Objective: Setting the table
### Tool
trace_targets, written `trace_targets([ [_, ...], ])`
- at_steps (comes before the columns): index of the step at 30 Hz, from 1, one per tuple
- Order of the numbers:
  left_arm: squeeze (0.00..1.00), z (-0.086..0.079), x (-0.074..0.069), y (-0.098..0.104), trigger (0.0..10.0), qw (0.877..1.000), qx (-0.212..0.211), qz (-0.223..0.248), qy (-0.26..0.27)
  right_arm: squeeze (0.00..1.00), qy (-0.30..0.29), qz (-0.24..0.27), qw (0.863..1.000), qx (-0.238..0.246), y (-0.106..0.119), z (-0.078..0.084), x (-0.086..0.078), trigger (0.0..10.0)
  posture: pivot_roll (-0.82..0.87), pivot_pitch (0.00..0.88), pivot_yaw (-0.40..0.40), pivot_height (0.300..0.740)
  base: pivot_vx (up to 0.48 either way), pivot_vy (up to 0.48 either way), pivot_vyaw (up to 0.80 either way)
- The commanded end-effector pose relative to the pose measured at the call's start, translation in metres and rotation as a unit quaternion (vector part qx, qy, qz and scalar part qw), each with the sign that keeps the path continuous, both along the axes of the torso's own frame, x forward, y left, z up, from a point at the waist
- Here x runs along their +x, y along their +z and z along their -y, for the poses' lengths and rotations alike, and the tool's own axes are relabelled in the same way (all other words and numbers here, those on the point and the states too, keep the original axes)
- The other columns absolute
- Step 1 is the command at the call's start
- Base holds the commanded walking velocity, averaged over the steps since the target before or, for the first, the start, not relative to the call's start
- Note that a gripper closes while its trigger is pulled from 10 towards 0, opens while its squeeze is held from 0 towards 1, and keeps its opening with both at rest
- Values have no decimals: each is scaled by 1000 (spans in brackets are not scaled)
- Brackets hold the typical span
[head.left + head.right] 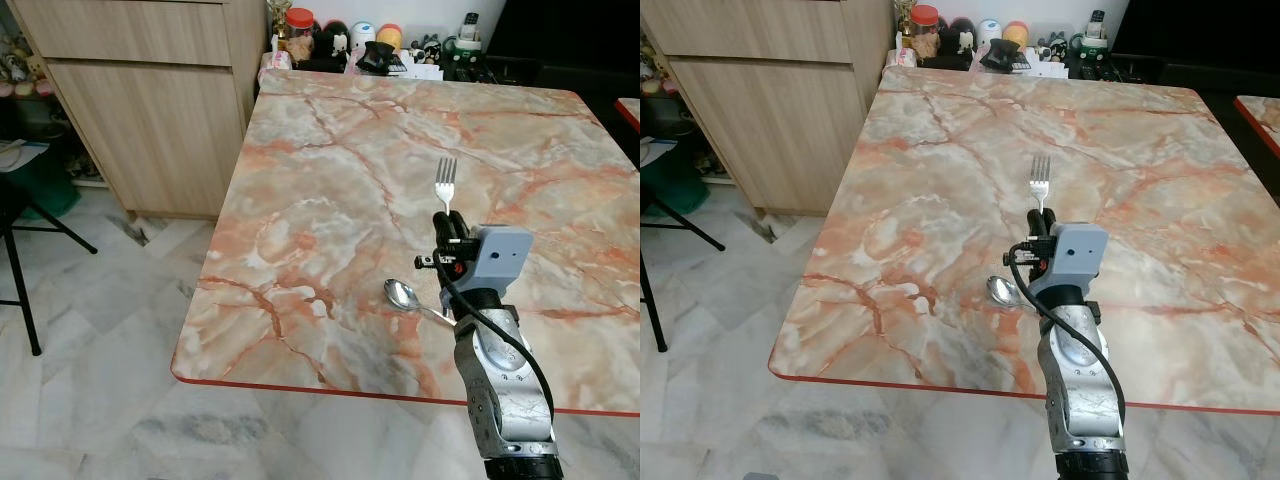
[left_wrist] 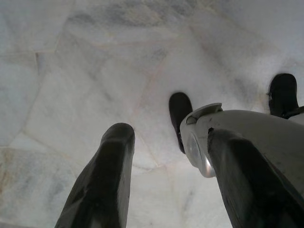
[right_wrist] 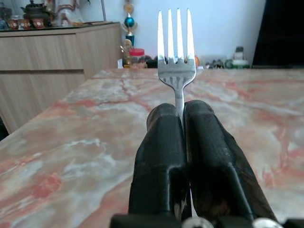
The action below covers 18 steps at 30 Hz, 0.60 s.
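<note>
right gripper (image 1: 449, 222) clenched on fork (image 1: 445, 182), tines past fingertips, above counter (image 1: 330, 190) | spoon (image 1: 402, 295) on counter beside gripper's wrist | left gripper (image 2: 166, 156) released, over floor

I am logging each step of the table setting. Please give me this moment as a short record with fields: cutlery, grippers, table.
fork: held in the right gripper, fingers shut on its handle, prongs pointing away from the robot, above the table
spoon: lies on the table near its front edge, bowl toward the robot's left
left gripper: fingers open, hangs over the floor
table back edge: jars and small items
</note>
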<state>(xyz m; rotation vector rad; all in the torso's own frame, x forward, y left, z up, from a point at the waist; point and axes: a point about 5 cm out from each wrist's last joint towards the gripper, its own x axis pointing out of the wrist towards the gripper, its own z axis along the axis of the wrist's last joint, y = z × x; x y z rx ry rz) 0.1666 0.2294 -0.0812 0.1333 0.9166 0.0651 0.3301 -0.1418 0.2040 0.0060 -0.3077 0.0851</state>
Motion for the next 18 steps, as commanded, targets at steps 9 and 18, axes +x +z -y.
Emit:
trace_targets([
  [9, 0, -1, -11, -5, 10000, 1000, 0, -19, 1, 0, -41, 48, 998, -2, 19, 6, -7, 10000, -2, 147, -35, 740, 0, 0, 0],
  [18, 0, -3, -5, -2, 10000, 1000, 6, -11, -6, 0, -76, 25, 997, -10, 3, 14, -13, 10000, -1, 102, -36, 740, 0, -118, 0],
])
